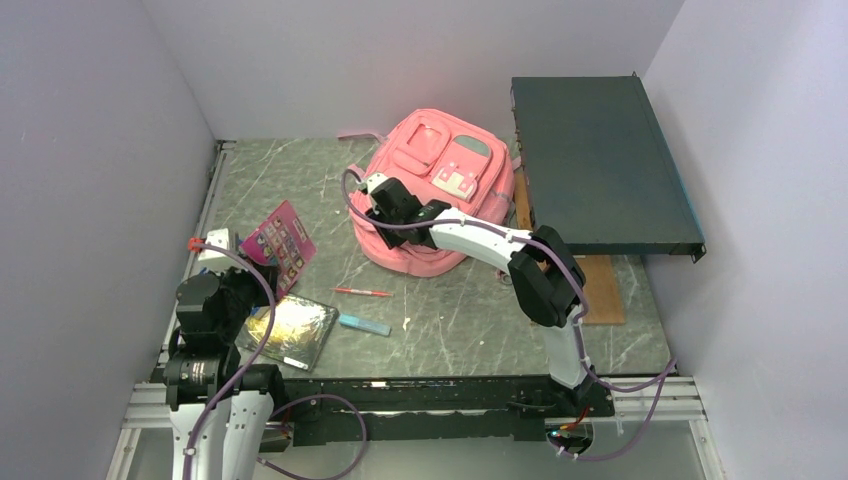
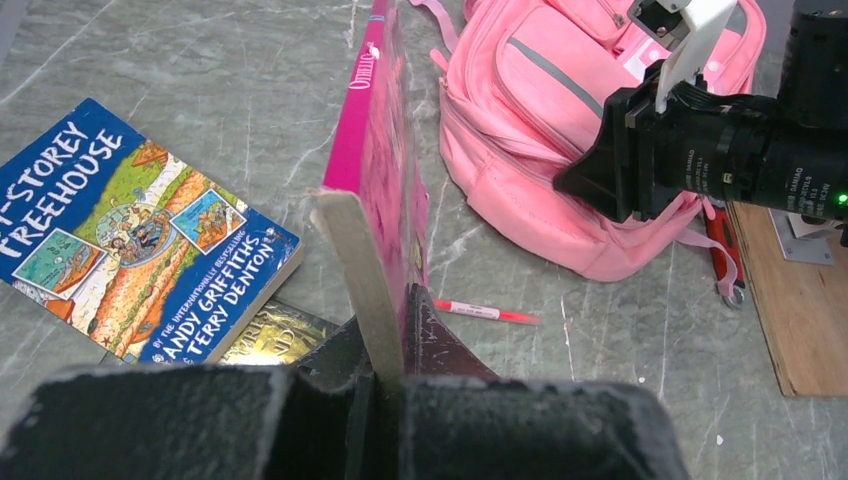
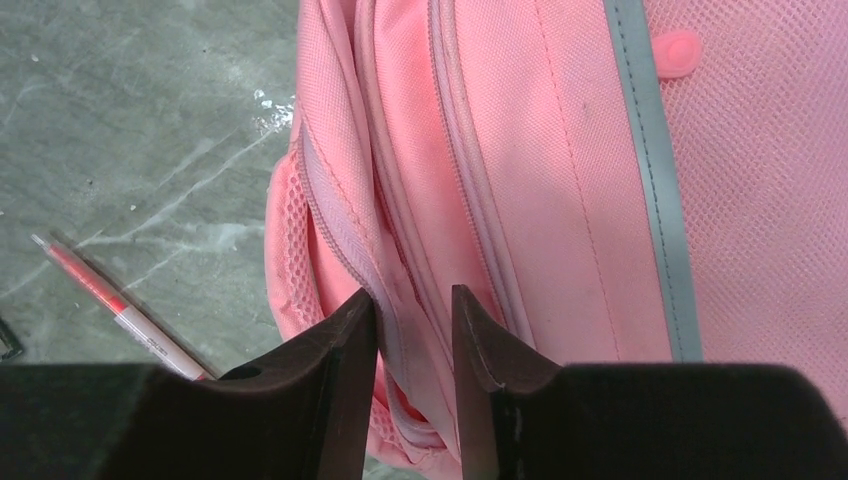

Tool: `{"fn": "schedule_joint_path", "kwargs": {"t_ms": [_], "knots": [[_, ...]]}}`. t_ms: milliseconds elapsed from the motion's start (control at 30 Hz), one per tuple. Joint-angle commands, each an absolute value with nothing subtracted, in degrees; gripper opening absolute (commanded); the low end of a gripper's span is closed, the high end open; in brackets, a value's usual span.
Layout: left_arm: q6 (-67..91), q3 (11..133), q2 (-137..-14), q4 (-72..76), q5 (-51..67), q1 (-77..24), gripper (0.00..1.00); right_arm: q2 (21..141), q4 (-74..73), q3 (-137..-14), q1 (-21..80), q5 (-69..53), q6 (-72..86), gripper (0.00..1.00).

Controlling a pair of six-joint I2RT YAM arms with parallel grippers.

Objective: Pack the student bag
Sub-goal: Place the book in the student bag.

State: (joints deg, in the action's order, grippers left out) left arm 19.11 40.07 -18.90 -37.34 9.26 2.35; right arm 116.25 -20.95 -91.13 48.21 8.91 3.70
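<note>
Where the left arm rises at the near left edge of the table (image 1: 470, 325), the left gripper (image 2: 392, 320) is clamped on the end of a thin pink book (image 2: 385, 150), holding it on edge. Just beside it a blue Treehouse paperback (image 2: 130, 250) lies overlapping a gold-covered book (image 2: 270, 335). A little farther out lie a small blue stick (image 1: 364, 324) and, just past it, a red pen (image 2: 485, 312). Beyond the pen, the student bag (image 1: 440, 180) lies front-up toward the back wall. The right gripper (image 3: 413, 310) is at its near side, fingers (image 3: 345, 350) a narrow gap apart with a zip seam between them; whether they pinch it cannot be told. A dark flat case (image 1: 600, 150) sits at the far right, beside the bag.
</note>
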Motion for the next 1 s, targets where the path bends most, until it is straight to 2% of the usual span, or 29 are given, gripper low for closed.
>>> {"fn": "schedule_joint_path", "kwargs": {"t_ms": [0, 167, 300, 500, 767, 867, 967], "knots": [[17.91, 40.25, -19.92, -33.71, 10.43, 2.68, 0.0, 113.29, -18.62, -92.3, 47.12, 8.98, 4.46, 0.32], [17.93, 40.17, -20.51, -33.57, 10.76, 2.81, 0.0, 114.19, -20.43, -93.31, 46.8, 6.67, 3.95, 0.09], [18.01, 40.04, -20.72, -33.57, 10.77, 2.76, 0.0, 113.68, -23.33, -95.4, 46.79, 0.58, 5.68, 0.01], [17.66, 40.03, -23.48, -33.15, 13.1, 2.81, 0.0, 109.51, -21.02, -95.56, 46.26, -4.53, 9.51, 0.0], [18.44, 39.23, -26.72, -31.36, 19.09, 2.81, 0.0, 109.04, -24.18, -101.94, 45.87, -8.06, 12.9, 0.0], [24.09, 37.33, -27.15, -28.93, 25.23, 2.81, 0.0, 108.54, -25.08, -104.02, 45.11, -8.91, 13.72, 0.0], [36.21, 30.44, -25.96, -18.33, 34.62, 2.75, 0.0, 107.73, -24.94, -105.23, 43.6, -10.37, 15.59, 0.0]]}}
